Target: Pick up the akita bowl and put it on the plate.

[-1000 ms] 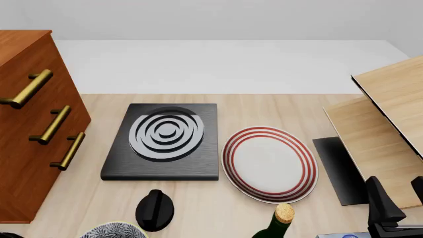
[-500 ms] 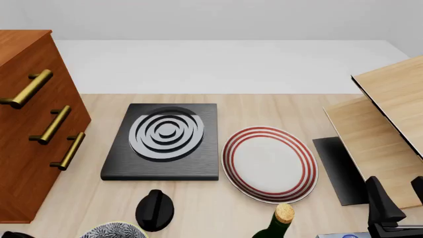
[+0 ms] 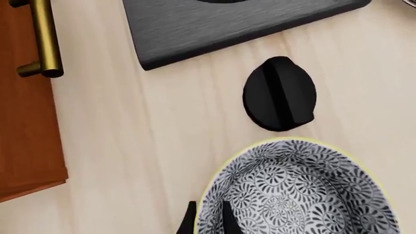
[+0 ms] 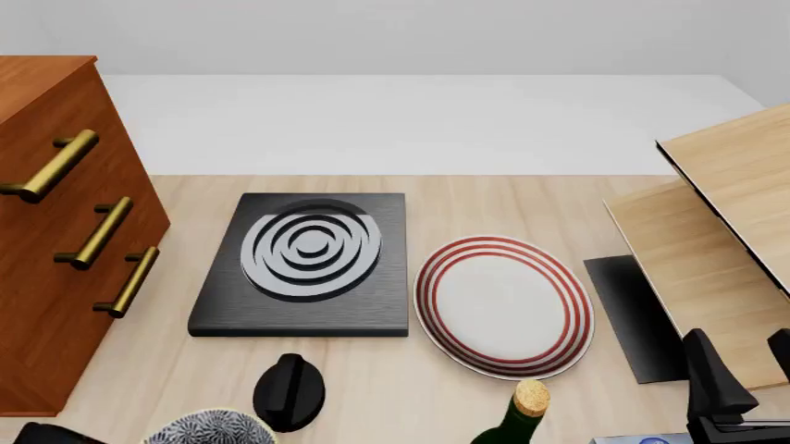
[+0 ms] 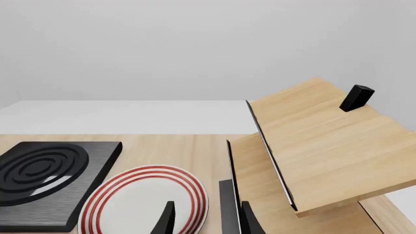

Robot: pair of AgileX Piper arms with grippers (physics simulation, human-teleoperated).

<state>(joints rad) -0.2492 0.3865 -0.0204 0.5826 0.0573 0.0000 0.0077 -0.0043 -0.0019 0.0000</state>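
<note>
The akita bowl (image 3: 305, 195), blue-and-white patterned with a pale rim, sits at the table's near edge in the front view (image 4: 207, 428), left of the plate and nearer to me. My left gripper (image 3: 208, 222) is shut on its rim, one finger inside the bowl and one outside. The white plate (image 4: 504, 305) with red rings lies empty at mid-table, also seen from the right wrist (image 5: 146, 200). At the near right, my right gripper (image 4: 746, 370) stands open and holds nothing, its fingers (image 5: 165, 219) pointing past the plate's right side.
A black round knob (image 4: 290, 390) lies just beyond the bowl. A black slab with grey rings (image 4: 309, 264) is left of the plate. A wooden drawer cabinet (image 4: 50, 231) stands at the left, a corked bottle (image 4: 524, 412) near the plate, and slanted wooden boards (image 4: 728, 240) at the right.
The bowl has shifted slightly left and up in the front view. A dark part of the left arm now shows at the lower left corner. The right arm has not moved.
</note>
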